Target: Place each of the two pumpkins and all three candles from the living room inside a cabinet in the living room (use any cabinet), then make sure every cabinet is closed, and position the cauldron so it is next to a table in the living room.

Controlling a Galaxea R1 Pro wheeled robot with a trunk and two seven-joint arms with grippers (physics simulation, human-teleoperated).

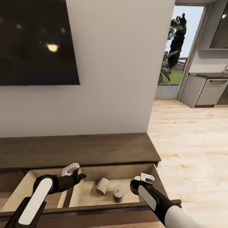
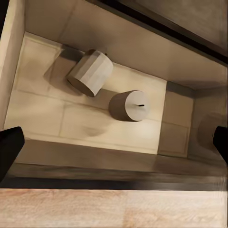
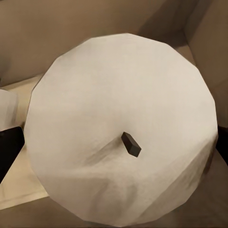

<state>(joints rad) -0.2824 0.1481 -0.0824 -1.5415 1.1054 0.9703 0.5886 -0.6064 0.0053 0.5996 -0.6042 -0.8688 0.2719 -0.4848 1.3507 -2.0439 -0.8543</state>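
From my head camera, the biggest thing I see is the off-white wall with the black TV at the upper left of the frame. At right, the light plank floor runs to a doorway, with grey kitchen units at the far right. Along the bottom lies the long dark cabinet, with a drawer pulled open and showing its pale inside.

Two candles lie in that drawer at lower centre: the tipped candle on its side and, just beside it to the right, the upright candle.

My left pincer hangs over the drawer's left part. The left wrist camera looks down into the drawer and shows the tipped candle and the upright candle close together but apart, which the head view also shows. Dark fingertips sit at the frame's two edges, so that pincer is spread wide with nothing in it.

My right pincer sits at the drawer's right end. Its wrist camera gives a close view of a third candle with its dark wick, something the head view hides. A dark fingertip flanks it at the left edge; I cannot tell whether the pincer clamps it.
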